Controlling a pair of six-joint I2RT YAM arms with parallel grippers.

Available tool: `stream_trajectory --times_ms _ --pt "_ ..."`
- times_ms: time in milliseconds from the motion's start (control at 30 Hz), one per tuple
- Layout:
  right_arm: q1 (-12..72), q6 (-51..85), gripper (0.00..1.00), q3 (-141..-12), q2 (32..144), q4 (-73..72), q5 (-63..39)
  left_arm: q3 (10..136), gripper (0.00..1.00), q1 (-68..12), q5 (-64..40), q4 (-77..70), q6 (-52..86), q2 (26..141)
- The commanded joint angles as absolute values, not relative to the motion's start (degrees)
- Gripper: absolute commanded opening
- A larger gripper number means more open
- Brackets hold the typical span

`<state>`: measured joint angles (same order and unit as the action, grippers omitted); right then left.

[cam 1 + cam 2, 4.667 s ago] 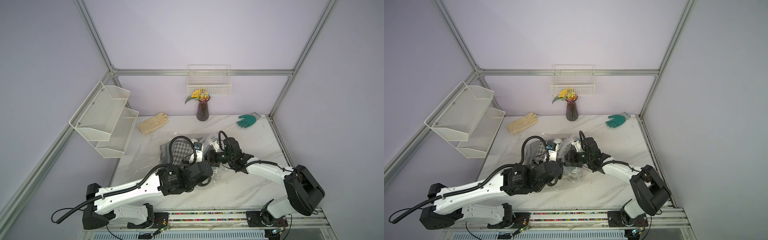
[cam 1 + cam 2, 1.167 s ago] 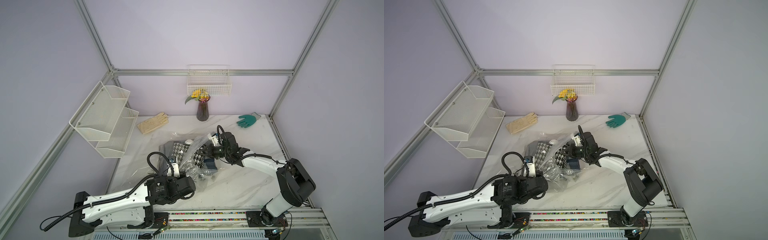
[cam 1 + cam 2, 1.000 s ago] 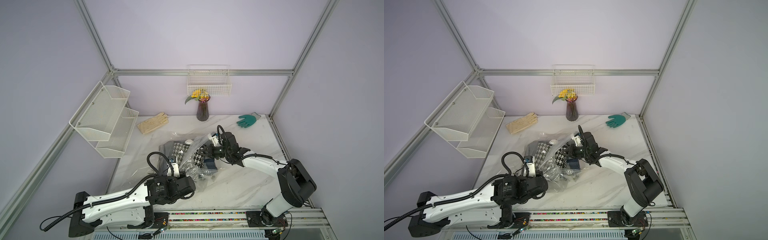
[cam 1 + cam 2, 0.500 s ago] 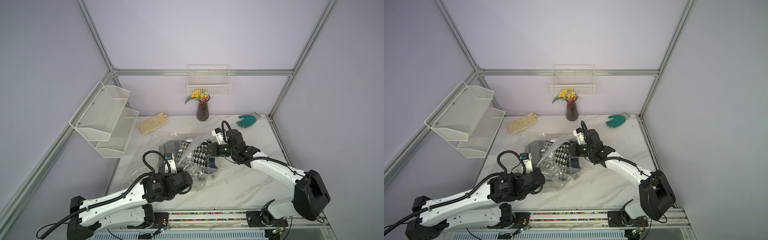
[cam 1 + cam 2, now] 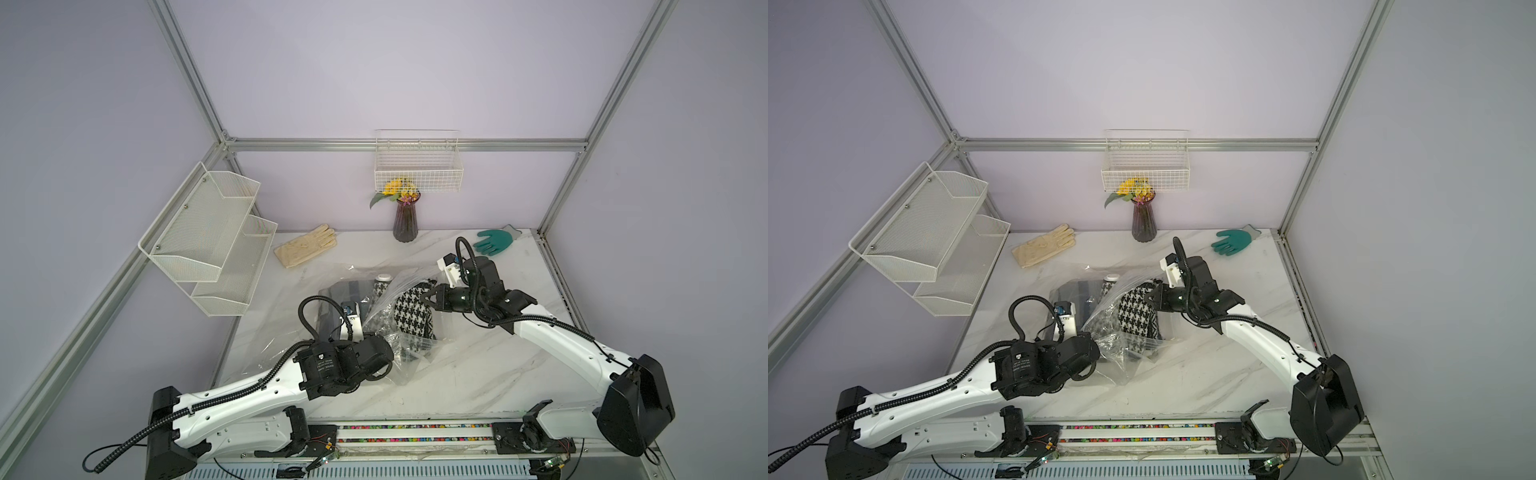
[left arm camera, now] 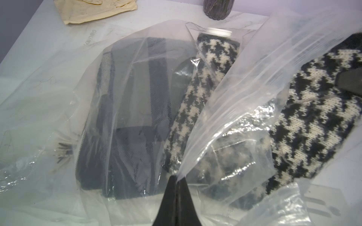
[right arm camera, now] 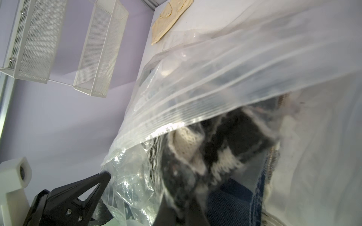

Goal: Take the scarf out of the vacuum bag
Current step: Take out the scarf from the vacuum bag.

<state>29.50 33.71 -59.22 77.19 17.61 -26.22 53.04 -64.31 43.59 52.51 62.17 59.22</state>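
Note:
The vacuum bag is clear crinkly plastic lying mid-table, with its white valve cap toward the back. A black-and-white houndstooth scarf sticks out of the bag's mouth on the right. My right gripper is shut on its upper end. My left gripper is shut on the bag's mouth edge at the front. A dark blue-grey folded cloth lies inside the bag.
A cream glove lies at the back left and a green glove at the back right. A dark vase with flowers stands by the back wall under a wire basket. A white mesh shelf overhangs the left edge.
The right arm has stretched out with the scarf's end held slightly higher, and more houndstooth shows outside the bag's mouth. The left gripper keeps its pinch on the bag edge and has moved lower and to the left.

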Motion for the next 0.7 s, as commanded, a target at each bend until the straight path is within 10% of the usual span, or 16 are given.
stream_trajectory --times_ms 0,667 --pt "28.01 32.25 0.0 -62.7 74.11 21.6 -23.1 53.02 0.0 -60.9 43.36 47.93 57.41 58.1" --pt "20.8 33.09 0.0 -67.3 65.49 45.33 -11.36 62.05 0.0 -47.46 27.42 41.68 40.71 66.03"
